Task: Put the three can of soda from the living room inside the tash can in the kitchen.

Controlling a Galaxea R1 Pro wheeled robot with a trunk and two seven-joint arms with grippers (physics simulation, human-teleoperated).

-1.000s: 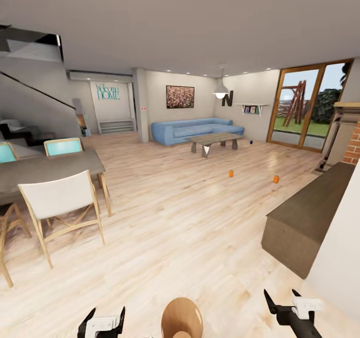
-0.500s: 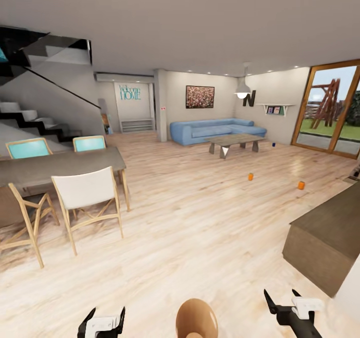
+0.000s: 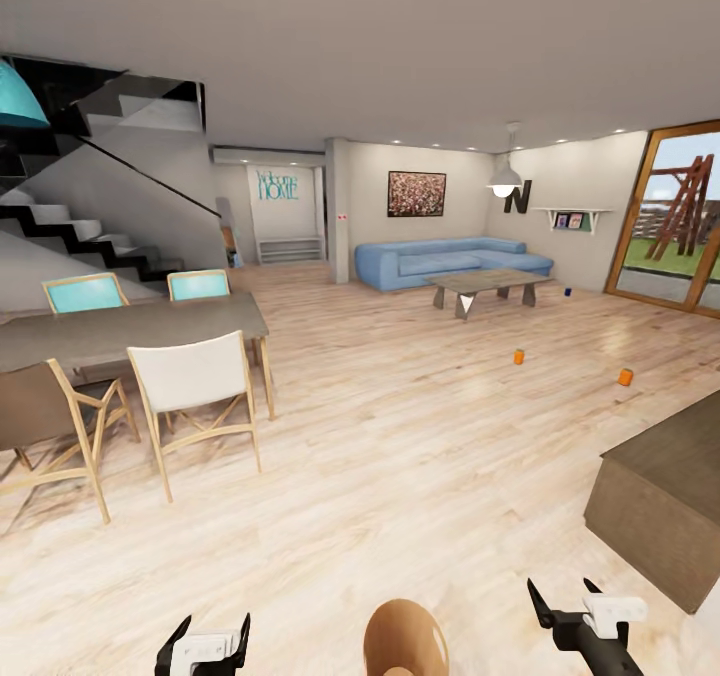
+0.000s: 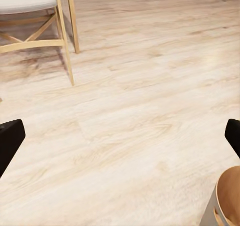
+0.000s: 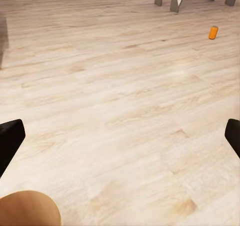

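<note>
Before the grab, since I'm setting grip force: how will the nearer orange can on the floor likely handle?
The nearer orange can stands upright on smooth wood floor, so a sideways nudge would probably tip it, then let it roll. Small and thin-looking, it is likely light and dentable; its smooth wall may slip.

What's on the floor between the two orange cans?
Nothing: in the head view only bare pale wood floor lies between the two orange cans.

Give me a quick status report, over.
Left gripper and right gripper open, empty. Two orange cans and blue can on living-room floor, far ahead. Trash can between the arms. Open floor to cans.
</note>
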